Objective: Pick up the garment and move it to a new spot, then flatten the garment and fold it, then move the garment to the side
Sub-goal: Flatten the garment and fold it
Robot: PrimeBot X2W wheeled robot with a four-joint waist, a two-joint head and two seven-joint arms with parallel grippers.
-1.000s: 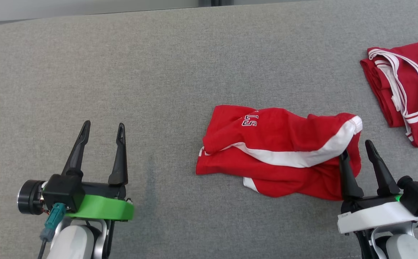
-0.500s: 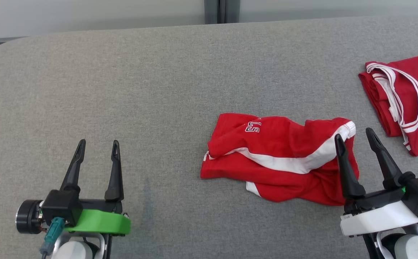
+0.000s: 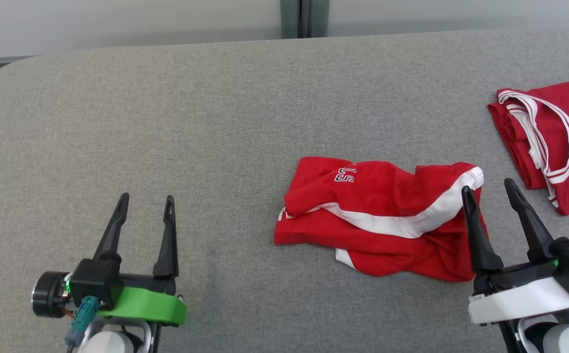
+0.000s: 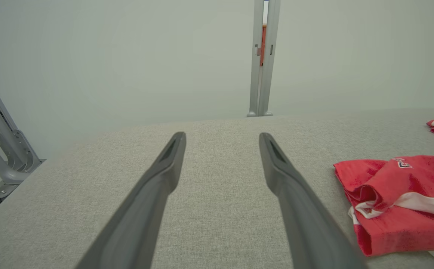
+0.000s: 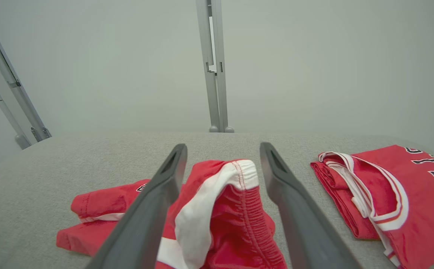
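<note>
1. Spread wide and empty at the right gripper (image 3: 487, 185), with the raised right end of the garment (image 3: 377, 215) sitting between the two fingers in the right wrist view. Cannot tell whether touching.
2. Probably lined up that way to pinch the bunched waistband (image 5: 239, 173), as the highest and easiest fold to catch.
3. Spread just as wide and empty at the left gripper (image 3: 147, 196), hovering over bare table (image 3: 215, 122) well to the left of the garment. Likely bound from there straight for the garment's left end.
4. Crumpled rather than flat: lying right of centre on the table, towards the near side, with a white stripe (image 3: 411, 223) across the red cloth and the left end doubled over on itself.
5. Further right and farther back, apart from the garment: a folded red jersey (image 3: 549, 142), seemingly set aside as finished, so not a place to drop this one.
6. Judging by the lie of things: pickup not yet made, flattening and folding all ahead, with open grey space at left and centre to serve as the new spot.
</note>
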